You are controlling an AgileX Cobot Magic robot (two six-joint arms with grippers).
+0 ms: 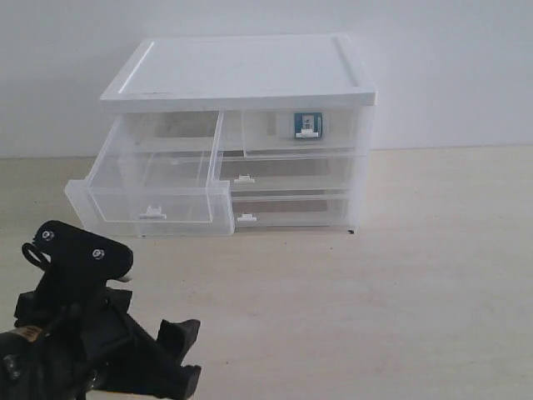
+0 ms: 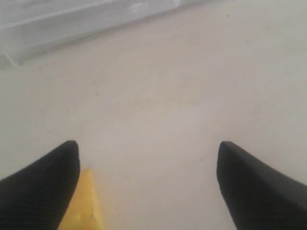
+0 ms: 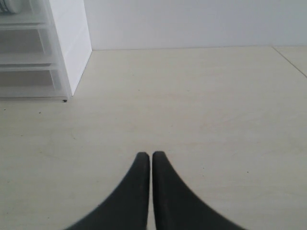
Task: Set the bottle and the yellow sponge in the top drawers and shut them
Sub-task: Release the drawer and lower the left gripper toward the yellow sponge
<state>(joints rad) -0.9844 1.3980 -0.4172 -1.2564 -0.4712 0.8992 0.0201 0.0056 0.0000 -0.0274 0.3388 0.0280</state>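
The bottle [image 1: 307, 125] shows through the front of the top right drawer [image 1: 266, 137], which is pushed in. Beside it the top left drawer [image 1: 158, 200] is pulled far out with nothing in it. The yellow sponge [image 2: 85, 206] lies on the table just inside one finger of my left gripper [image 2: 148, 143], which is open wide around it without touching it on the other side. In the exterior view the left gripper [image 1: 185, 354] is low at the front left and the arm hides the sponge. My right gripper [image 3: 150, 154] is shut on nothing, over bare table.
The white-topped cabinet [image 1: 241, 71] stands at the back against the wall, its two full-width lower drawers [image 1: 291, 175] pushed in. In the right wrist view the cabinet's side wall [image 3: 72, 38] is at the upper left, and a table edge [image 3: 290, 60] runs at the far side.
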